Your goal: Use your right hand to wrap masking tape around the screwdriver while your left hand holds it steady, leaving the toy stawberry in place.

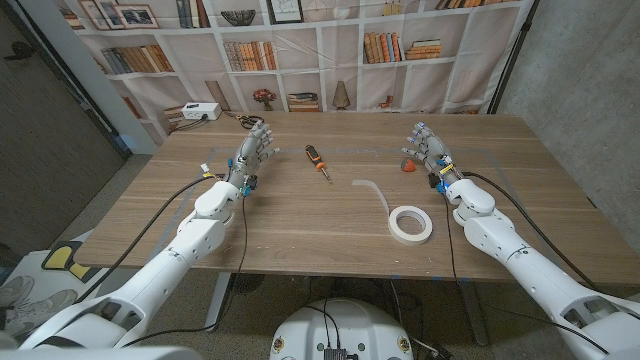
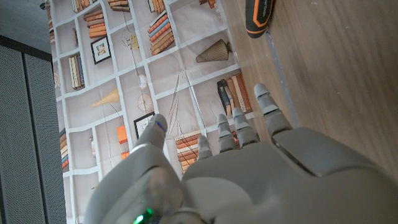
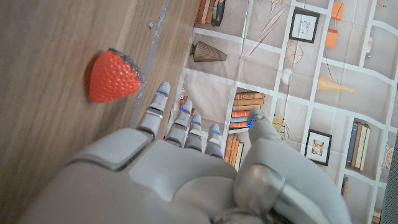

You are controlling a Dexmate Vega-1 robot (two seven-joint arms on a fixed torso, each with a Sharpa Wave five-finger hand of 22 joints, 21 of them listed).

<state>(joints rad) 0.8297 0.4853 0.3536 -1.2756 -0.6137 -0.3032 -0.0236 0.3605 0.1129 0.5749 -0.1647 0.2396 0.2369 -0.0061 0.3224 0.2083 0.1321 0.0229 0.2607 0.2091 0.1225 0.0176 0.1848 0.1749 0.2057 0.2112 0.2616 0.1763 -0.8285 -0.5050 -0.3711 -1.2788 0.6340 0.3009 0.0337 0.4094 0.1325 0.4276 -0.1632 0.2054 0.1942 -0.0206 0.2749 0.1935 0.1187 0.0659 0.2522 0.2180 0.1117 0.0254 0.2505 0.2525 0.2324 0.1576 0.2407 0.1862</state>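
The wooden surface (image 1: pixel 300 215) spreads wide below the head camera, with a backdrop printed with bookshelves (image 1: pixel 300 50) hanging behind its far edge. Both white arms reach in from the near corners. The left arm (image 1: pixel 185 250) stretches toward the far left part of the surface, and the right arm (image 1: pixel 520 250) toward the far right part.

The left hand (image 1: pixel 252 150) is raised with its fingers apart and pointing away from the robot; it holds nothing. The left wrist view shows its fingers (image 2: pixel 239 134) spread against the backdrop, clear of the wood. The right hand (image 1: pixel 428 148) is posed the same way, its fingers loosely spread and empty; in the right wrist view its fingertips (image 3: pixel 163 93) point past the surface's far edge.

The roll of masking tape (image 1: pixel 410 223) lies flat in front of the right arm, nearer the robot than either hand. A loose strip of tape (image 1: pixel 372 190) trails from it toward the middle of the surface.

The screwdriver (image 1: pixel 317 160), with an orange and black handle, lies between the two hands, closer to the left one, well apart from both. Its handle end (image 2: pixel 258 17) shows in the left wrist view beyond the fingers.

The toy strawberry (image 1: pixel 407 166) sits just beside the right hand, on its inner side, and the right wrist view shows it (image 3: pixel 113 76) resting on the wood near the fingertips, not touched.
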